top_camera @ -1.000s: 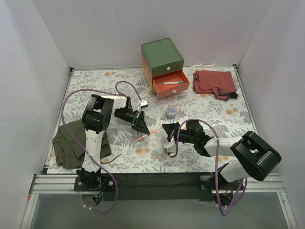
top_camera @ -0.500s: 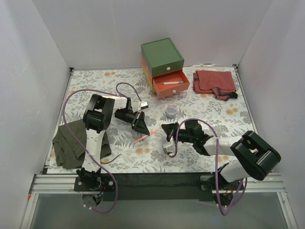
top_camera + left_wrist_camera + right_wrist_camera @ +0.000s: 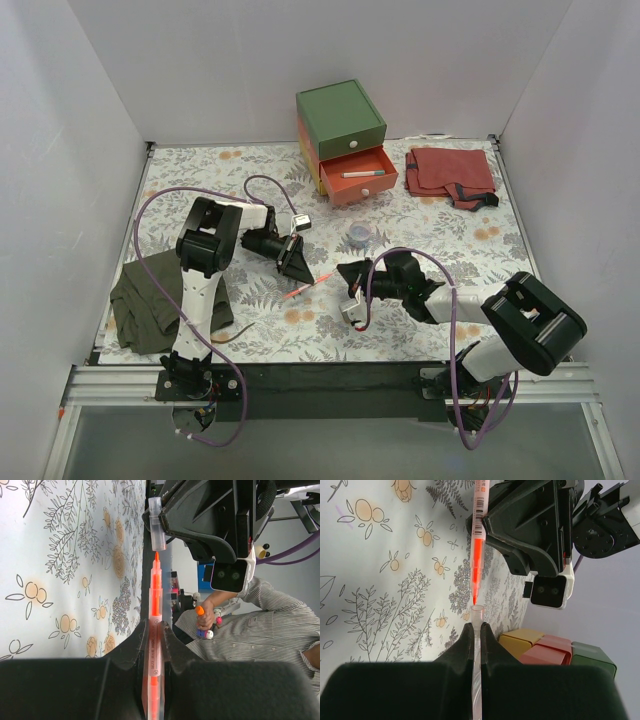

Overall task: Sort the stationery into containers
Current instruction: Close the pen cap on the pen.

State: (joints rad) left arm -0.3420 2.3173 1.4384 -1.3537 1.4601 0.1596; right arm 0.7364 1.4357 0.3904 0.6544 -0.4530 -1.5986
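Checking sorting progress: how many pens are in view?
2: an orange pen in the left gripper; a white pen in the open red drawer. Closed drawers may hide more.

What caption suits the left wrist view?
Left gripper holds the orange pen, tip just short of the clear cap pinched by the right gripper.

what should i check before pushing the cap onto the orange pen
1. Left gripper shut on the orange pen: ok.
2. Right gripper shut on the clear cap: ok.
3. Cap mouth faces the pen tip, roughly in line in both wrist views: ok.
4. Cap seated on the tip: not ok, a small gap remains.
5. Grips firm enough to take the push without slipping: cannot tell.
6. Salmon drawer open for the drop-off: ok, a white pen lies in it.
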